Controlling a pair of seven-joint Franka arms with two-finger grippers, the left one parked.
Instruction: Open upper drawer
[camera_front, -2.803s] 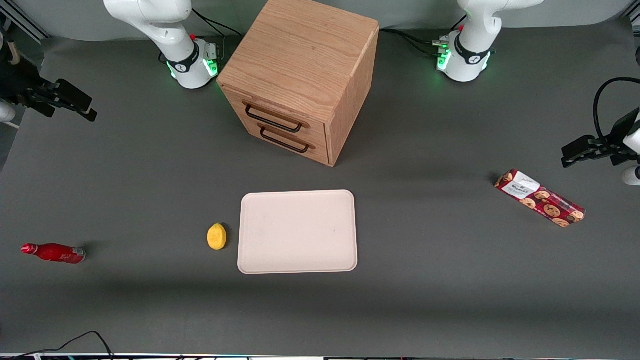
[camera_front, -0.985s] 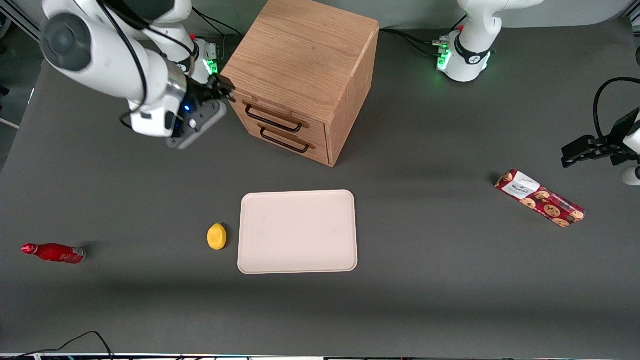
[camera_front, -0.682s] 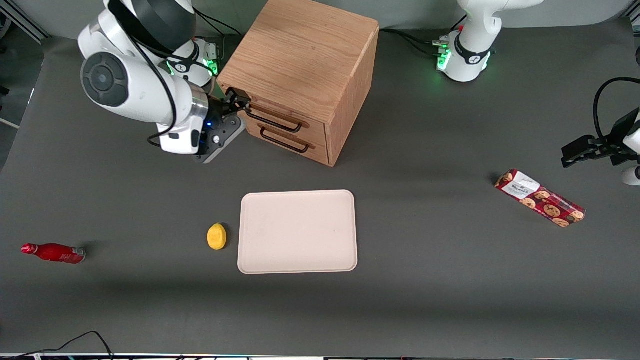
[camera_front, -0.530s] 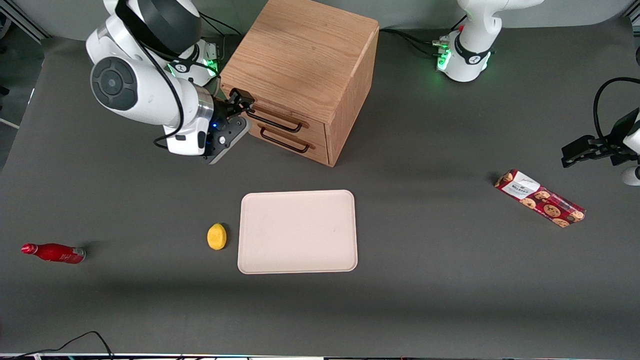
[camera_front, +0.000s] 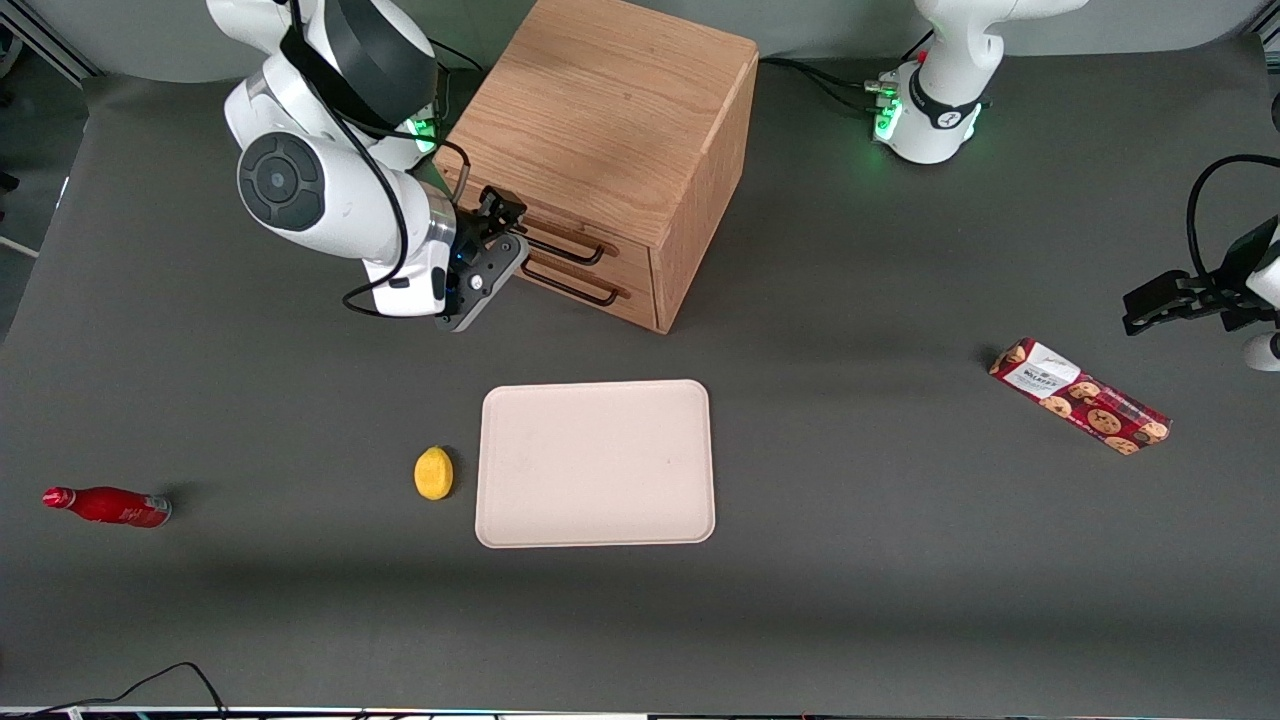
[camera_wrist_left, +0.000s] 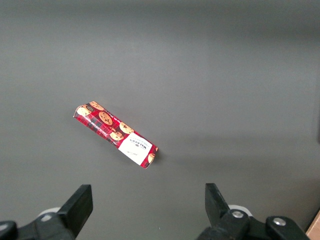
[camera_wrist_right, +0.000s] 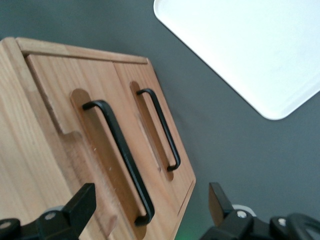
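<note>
Right now the gripper (camera_front: 497, 213) hangs with fingers spread in front of the cabinet (camera_front: 610, 120), at the working arm's end of the upper drawer (camera_front: 560, 235); its handle (camera_wrist_right: 120, 152) runs toward four o'clock in the front view.

Shut light-oak upper drawer (camera_front: 560, 240) with black bar handle (camera_wrist_right: 120, 155), above matching lower drawer (camera_front: 575, 283).

Gripper (camera_front: 503, 222) in front of upper drawer (camera_front: 560, 232) (apparently at its handle), above lower drawer (camera_front: 580, 283).
</note>
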